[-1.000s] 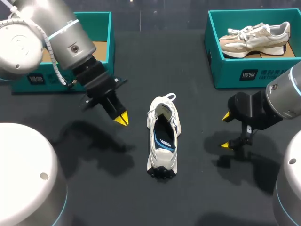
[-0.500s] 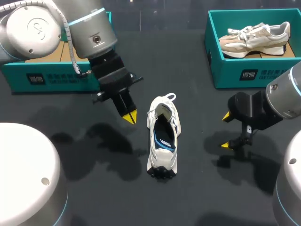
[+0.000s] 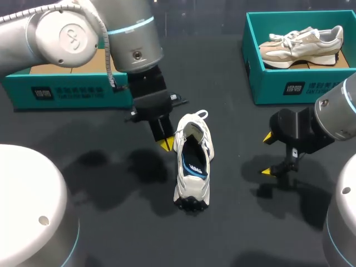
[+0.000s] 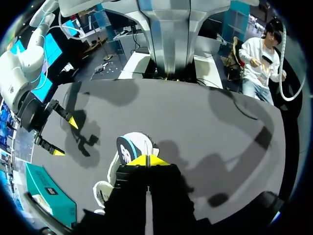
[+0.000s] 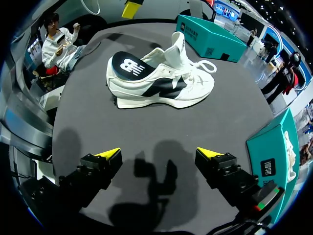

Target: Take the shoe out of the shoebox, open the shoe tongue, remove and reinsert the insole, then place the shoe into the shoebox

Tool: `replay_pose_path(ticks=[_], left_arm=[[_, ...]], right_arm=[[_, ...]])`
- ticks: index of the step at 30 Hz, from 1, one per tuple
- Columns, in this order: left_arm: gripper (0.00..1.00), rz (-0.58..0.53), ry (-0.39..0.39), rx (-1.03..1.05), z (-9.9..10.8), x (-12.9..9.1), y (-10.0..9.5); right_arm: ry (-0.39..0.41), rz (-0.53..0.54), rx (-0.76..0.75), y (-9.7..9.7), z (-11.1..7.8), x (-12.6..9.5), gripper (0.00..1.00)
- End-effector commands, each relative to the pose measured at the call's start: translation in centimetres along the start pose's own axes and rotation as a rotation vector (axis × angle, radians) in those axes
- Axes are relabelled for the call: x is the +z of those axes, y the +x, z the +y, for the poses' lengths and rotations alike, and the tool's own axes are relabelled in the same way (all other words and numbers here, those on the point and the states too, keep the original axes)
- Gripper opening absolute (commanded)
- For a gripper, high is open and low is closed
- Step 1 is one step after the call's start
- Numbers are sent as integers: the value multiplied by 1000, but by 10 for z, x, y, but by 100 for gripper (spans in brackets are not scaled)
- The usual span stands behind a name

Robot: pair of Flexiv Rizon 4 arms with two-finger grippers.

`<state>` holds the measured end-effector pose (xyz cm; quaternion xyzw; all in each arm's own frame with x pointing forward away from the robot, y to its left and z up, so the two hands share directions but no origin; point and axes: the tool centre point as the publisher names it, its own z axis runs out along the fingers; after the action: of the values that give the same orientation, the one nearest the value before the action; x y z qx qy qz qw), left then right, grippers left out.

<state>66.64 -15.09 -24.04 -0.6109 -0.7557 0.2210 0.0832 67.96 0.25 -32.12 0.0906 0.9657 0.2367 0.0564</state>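
— Since one second ago, what has moved?
— Only the left arm. Its left gripper [image 3: 165, 144] has come from bare table near the left teal cardboard shoebox [image 3: 67, 92] across to the white sneaker with dark blue side marks [image 3: 192, 158]. The right gripper [image 3: 268, 154] stays where it was.
— How does the sneaker look from above?
— It stands on its sole on the black table [image 3: 222, 72], between the two grippers and outside both boxes. Its mouth is wide open, with blue lining and the dark insole [image 3: 194, 167] showing inside. A white lace loop lies at the far end. The left gripper's yellow tips are pressed together, just beside the collar; whether they touch it I cannot tell. The right gripper is spread wide and well apart from the sneaker. The right teal shoebox [image 3: 289, 83] holds a beige sneaker [image 3: 303, 45].
— And the left wrist camera?
— The left gripper [image 4: 146, 160], tips together, hangs over the sneaker [image 4: 128, 149]. The heel of the insole, with a white mark, shows ahead of it.
— The right wrist camera?
— The sneaker [image 5: 161, 83] lies ahead of the right gripper [image 5: 159, 153], with its tongue [image 5: 178, 44] standing up. Nothing is between the spread fingers.
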Motion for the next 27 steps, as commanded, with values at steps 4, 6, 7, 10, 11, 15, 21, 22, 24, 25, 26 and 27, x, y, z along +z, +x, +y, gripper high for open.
replay_pose_path(ticks=[4, 6, 7, 10, 11, 15, 21, 22, 24, 25, 26, 27], left_arm=[[0, 91, -1, 55, 8, 16, -20], [0, 102, -4, 73, 9, 22, -24], [0, 105, -11, 84, 10, 25, -26], [0, 119, -14, 106, 8, 31, -27], [0, 130, -27, 106, 6, 32, -26], [0, 131, -30, 118, 4, 29, -24], [0, 154, -48, 133, 5, 37, -27], [0, 157, -38, 144, 6, 40, -28], [0, 149, -36, 169, 6, 46, -27], [0, 147, -35, 184, 6, 49, -27], [0, 145, -33, 193, 6, 51, -27], [0, 147, -38, 205, 5, 53, -27]], right_arm=[[1, -3, -1, 2, 0, 0, 100], [1, -3, -1, 2, 0, 0, 100], [1, -3, -1, 2, 0, 0, 100], [1, -3, -1, 2, 0, 0, 100], [1, -3, -1, 2, 0, 0, 100], [1, -3, -1, 2, 0, 0, 100], [1, -3, -1, 2, 0, 0, 100], [1, -3, -1, 2, 0, 0, 100], [1, -3, -1, 2, 0, 0, 100], [1, -3, -1, 2, 0, 0, 100], [1, -3, -1, 2, 0, 0, 100], [1, -3, -1, 2, 0, 0, 100]])
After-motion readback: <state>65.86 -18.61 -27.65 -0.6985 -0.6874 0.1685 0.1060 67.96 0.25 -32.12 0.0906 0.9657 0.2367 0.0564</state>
